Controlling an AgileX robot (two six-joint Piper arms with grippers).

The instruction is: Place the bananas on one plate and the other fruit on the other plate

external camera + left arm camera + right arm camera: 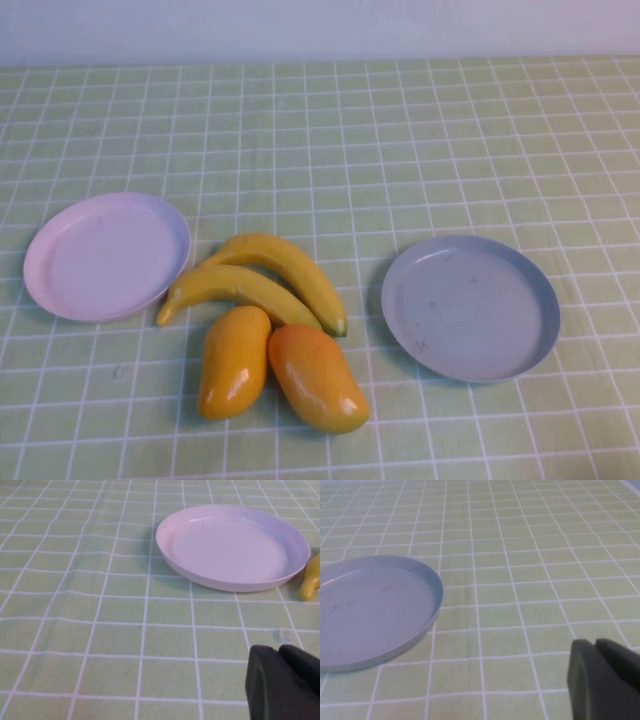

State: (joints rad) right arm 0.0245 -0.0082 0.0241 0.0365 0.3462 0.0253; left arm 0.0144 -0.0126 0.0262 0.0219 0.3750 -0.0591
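Two yellow bananas [290, 265] [235, 290] lie side by side at the table's middle. Just in front of them are two mangoes, a yellow-orange one [233, 360] and a redder one [317, 377]. The pale pink plate [105, 255] sits bare to their left and the grey-blue plate [470, 307] bare to their right. Neither arm shows in the high view. My left gripper [277, 650] is shut and holds nothing, hovering over the cloth short of the pink plate [232, 547], with a banana end [311, 580] beside that plate. My right gripper [595, 642] is shut and holds nothing, off to the side of the grey-blue plate [370, 610].
A green cloth with a white grid [400, 150] covers the whole table up to a pale wall [320, 25] at the back. Nothing else stands on it.
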